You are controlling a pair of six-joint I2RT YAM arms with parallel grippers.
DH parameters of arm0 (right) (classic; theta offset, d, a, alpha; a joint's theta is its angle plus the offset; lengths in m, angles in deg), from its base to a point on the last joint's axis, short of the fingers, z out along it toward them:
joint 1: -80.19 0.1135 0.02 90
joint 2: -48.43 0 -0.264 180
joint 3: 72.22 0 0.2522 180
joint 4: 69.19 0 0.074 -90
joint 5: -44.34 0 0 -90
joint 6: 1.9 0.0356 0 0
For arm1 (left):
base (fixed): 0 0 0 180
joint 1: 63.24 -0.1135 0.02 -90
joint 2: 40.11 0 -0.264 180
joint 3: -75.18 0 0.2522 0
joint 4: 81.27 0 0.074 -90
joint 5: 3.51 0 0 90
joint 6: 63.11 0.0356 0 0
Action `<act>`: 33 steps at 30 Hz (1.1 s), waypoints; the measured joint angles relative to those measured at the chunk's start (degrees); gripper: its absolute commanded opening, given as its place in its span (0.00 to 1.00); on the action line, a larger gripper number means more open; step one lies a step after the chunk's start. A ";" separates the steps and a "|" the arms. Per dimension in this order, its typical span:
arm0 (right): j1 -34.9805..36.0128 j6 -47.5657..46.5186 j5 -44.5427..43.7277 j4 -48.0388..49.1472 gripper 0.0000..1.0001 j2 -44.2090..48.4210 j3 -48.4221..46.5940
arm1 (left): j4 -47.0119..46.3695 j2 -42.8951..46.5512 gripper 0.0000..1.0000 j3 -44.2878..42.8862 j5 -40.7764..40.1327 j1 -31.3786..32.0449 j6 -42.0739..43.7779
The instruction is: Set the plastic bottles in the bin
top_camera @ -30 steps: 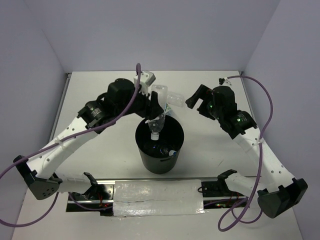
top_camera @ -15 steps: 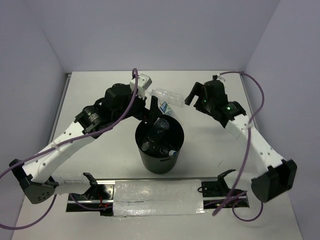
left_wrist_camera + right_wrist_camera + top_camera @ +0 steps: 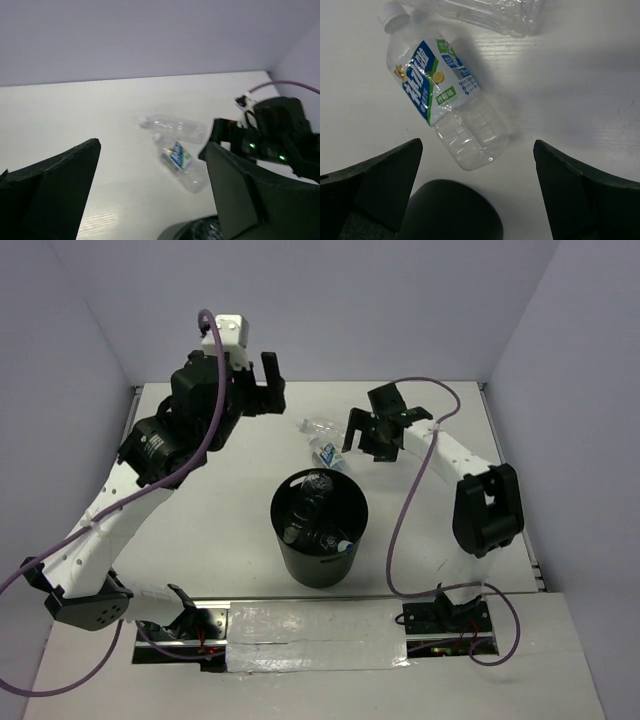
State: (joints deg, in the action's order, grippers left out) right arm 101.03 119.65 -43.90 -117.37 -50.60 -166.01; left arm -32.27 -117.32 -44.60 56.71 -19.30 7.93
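Note:
The black bin stands mid-table with clear plastic bottles lying inside it. Two more bottles lie on the table just behind it: an unlabelled one and one with a blue-and-white label. My right gripper hangs open just right of and above the labelled bottle, whose base lies between the spread fingers without touching them. Raised high at the back left, my left gripper is open and empty.
White walls close the table on the left, back and right. The bin's rim shows low in the left wrist view, and a dark rounded shape sits blurred below the labelled bottle. Purple cables loop beside both arms.
My left gripper opened over the bin, the bottle it held dropped in, and the arm rose back and to the left. My right gripper swung left to the two lying bottles.

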 measured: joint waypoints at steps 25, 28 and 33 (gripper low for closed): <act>0.02 -14.56 15.37 -7.48 0.85 -22.93 -17.92 | 6.82 -0.68 0.99 -0.50 -1.38 -12.81 -11.50; 0.02 -13.79 15.34 -6.12 0.74 -22.14 -16.87 | 6.82 -0.70 0.99 -0.50 -1.07 -12.81 -11.50; 0.02 -13.77 16.02 -5.25 0.70 -21.81 -16.59 | 6.80 -0.72 0.99 -0.50 -0.92 -12.81 -11.52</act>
State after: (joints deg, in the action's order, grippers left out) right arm 101.05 105.88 -27.88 -122.61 -72.41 -182.60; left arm -25.47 -118.04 -45.10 55.79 -32.10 -3.59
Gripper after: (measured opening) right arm 0.711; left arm 0.993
